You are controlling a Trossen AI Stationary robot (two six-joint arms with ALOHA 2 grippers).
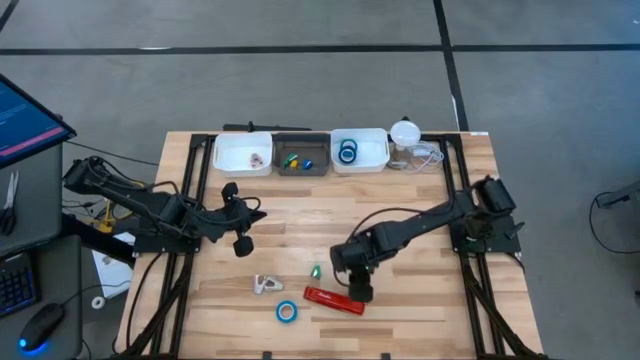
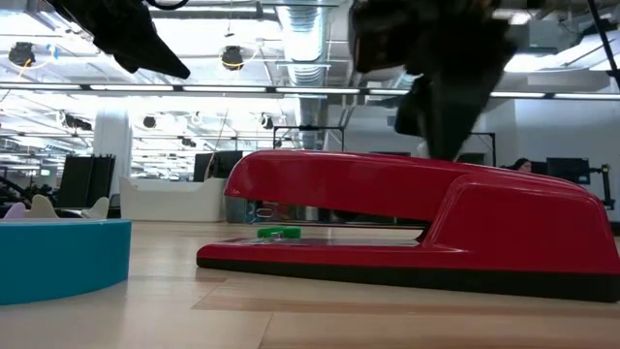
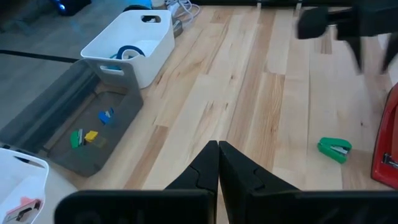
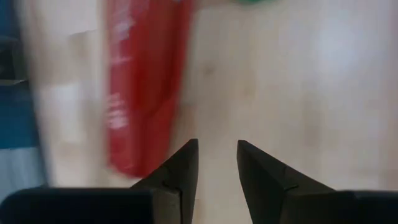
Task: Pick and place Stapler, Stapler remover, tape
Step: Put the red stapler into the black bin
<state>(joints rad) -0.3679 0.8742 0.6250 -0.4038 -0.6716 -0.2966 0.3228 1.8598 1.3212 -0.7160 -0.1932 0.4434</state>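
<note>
The red stapler [image 1: 334, 300] lies flat on the wooden table near its front edge, with a blue tape roll [image 1: 287, 312] and a pale stapler remover [image 1: 266, 285] to its left. My right gripper [image 1: 358, 290] hangs open just above the stapler's right end. In the right wrist view its fingers [image 4: 217, 149] point down at bare wood beside the stapler [image 4: 143, 81]. The low view shows the stapler [image 2: 417, 223] close up, and the tape [image 2: 58, 257] at the left. My left gripper [image 1: 250, 214] waits shut above the table's left middle [image 3: 217, 155].
Along the far edge stand a white bin [image 1: 243, 153], a grey bin [image 1: 302, 158] with small coloured bits, and a white bin [image 1: 360, 150] holding blue tape. A small green item [image 1: 316, 271] lies just behind the stapler. Bare wood shows between the bins and the stapler.
</note>
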